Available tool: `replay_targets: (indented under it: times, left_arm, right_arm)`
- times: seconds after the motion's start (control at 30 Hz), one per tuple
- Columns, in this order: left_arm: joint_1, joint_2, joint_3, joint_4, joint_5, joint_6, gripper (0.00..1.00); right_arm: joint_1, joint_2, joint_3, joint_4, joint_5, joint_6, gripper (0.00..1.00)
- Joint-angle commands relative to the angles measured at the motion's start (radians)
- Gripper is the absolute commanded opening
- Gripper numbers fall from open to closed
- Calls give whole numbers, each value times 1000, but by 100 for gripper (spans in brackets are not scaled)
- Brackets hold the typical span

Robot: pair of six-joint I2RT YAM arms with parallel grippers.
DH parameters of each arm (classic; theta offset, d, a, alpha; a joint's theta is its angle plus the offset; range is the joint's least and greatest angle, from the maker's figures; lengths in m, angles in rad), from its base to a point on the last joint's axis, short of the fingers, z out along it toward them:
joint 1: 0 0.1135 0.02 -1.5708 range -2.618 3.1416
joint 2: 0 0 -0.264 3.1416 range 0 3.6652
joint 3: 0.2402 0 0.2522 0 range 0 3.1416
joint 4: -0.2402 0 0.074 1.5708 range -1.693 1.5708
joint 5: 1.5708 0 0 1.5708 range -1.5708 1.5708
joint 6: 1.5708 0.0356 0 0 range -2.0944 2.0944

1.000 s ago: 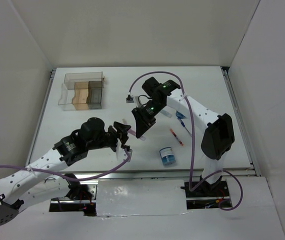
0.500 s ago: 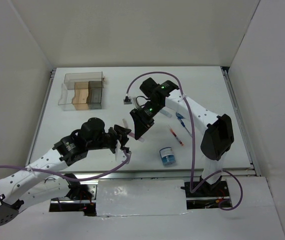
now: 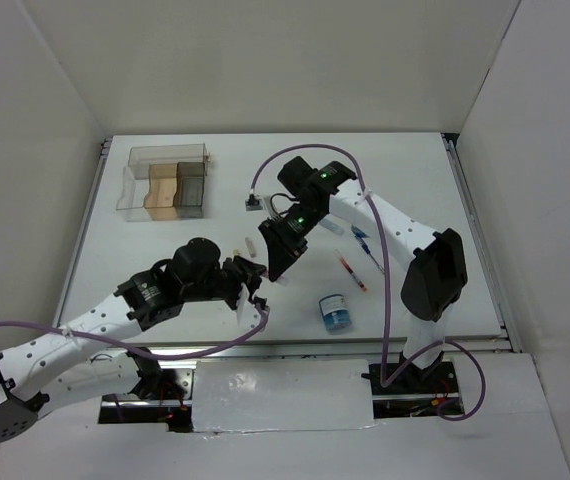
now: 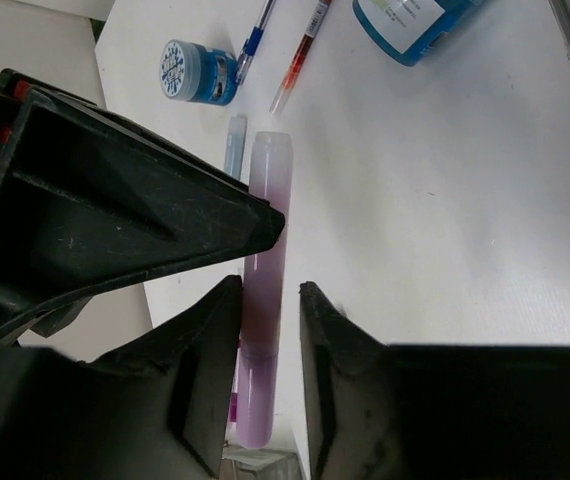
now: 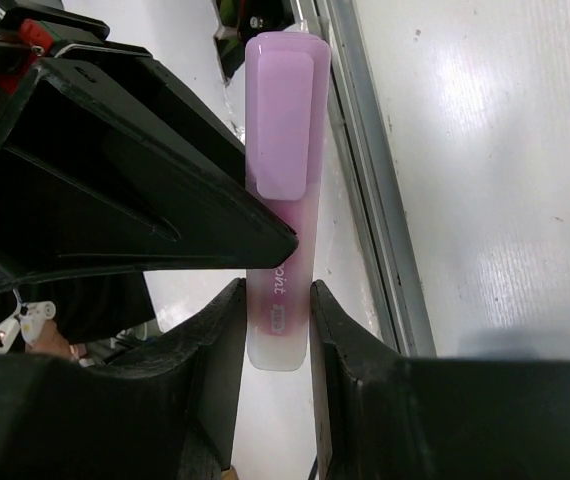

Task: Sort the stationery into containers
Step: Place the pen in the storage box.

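Right pincer (image 5: 277, 300): clamped on the pink highlighter (image 5: 280, 180), a finger pressed on each side, near the middle of the bench (image 3: 415, 170).
Left pincer (image 4: 268, 295): narrow, fingers on either side of the same highlighter; cannot tell whether they press it. It sits at 7 o'clock of the right pincer.
Organiser (image 3: 170, 152): at the bench's 10 o'clock corner, well apart from both arms.
Red-orange pen (image 3: 353, 274), blue pen (image 3: 368, 250): lying near each other at 3 o'clock of the right pincer.
Blue tub (image 3: 336, 313): lying on its side, at 5 o'clock of the right pincer.
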Motion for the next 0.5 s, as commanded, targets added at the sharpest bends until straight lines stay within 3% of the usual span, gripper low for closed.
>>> replay_targets:
  times: [0.0, 0.1, 0.13, 0.17, 0.2, 0.3, 0.47]
  left_arm:
    - [-10, 14, 44, 16, -22, -37, 41]
    - [-10, 20, 53, 18, -34, -54, 30]
    - [-12, 21, 56, 18, -37, -62, 22]
    - [-12, 20, 58, 18, -40, -66, 18]
    - [-12, 18, 59, 18, -49, -77, 10]
    - [-3, 0, 55, 18, -68, -120, 3]
    - [181, -29, 65, -45, 46, -151, 0]
  right_arm:
    - [15, -10, 39, -25, -28, -7, 0]
    - [15, -11, 36, -24, -24, -4, 0]
    - [15, -8, 36, -21, -22, -2, 3]
    - [13, -10, 36, -16, -19, 12, 10]
    - [12, -7, 36, -13, -8, 12, 29]
    - [-18, -4, 62, -21, 7, 27, 55]
    - [-221, -19, 131, 7, 57, 59, 57]
